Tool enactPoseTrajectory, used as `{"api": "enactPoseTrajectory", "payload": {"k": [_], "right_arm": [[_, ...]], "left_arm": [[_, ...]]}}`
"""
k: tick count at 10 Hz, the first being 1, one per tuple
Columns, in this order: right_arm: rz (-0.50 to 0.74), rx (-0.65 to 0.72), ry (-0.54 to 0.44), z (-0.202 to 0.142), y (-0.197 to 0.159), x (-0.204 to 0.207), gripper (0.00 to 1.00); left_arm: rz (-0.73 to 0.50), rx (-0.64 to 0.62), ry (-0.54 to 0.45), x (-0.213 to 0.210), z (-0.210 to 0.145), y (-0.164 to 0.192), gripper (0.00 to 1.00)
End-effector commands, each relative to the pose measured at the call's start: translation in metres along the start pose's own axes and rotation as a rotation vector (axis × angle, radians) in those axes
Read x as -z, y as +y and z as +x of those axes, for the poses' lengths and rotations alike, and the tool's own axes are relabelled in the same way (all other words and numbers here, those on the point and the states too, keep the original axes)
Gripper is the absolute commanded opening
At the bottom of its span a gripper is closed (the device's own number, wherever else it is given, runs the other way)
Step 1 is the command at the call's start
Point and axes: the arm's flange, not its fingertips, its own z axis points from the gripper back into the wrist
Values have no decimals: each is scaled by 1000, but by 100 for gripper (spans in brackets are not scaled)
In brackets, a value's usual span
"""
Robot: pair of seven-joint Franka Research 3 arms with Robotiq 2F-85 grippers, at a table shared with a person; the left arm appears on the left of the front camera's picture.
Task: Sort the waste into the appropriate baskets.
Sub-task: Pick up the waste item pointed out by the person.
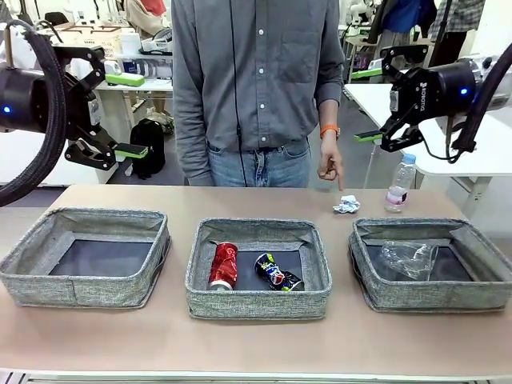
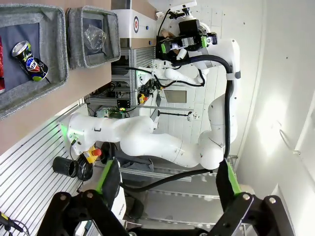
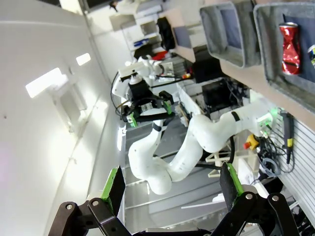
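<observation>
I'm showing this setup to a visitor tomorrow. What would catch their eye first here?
The middle basket of three grey ones holds a red can and a blue-and-yellow can; the right basket holds a clear plastic bag. Behind them a person's hand points down at a paper wad beside a water bottle. The left gripper and right gripper hover open, raised at either side.

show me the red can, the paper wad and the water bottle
red can (image 1: 223,266), front view, middle of its dented body
paper wad (image 1: 346,206), front view, centre of the wad
bottle (image 1: 399,186), front view, its clear body
</observation>
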Motion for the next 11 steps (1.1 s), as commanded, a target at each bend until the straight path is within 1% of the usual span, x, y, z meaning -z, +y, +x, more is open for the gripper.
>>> {"api": "enactPoseTrajectory", "payload": {"k": [1,7,8,9,10,11], "right_arm": [[-7,4,8,-1,2,0,100],[0,0,0,0,0,0,100],[-178,-31,-31,3,-6,1,100],[-336,-23,7,4,-10,5,100],[-545,-50,48,2,-11,9,100],[-827,-9,-77,1,-12,12,100]], "left_arm": [[-20,2,1,1,-1,-2,100],[-20,2,1,1,-1,-2,100],[-20,2,1,1,-1,-2,100],[-20,2,1,1,-1,-2,100],[-20,2,1,1,-1,-2,100],[-20,2,1,1,-1,-2,100]]}}
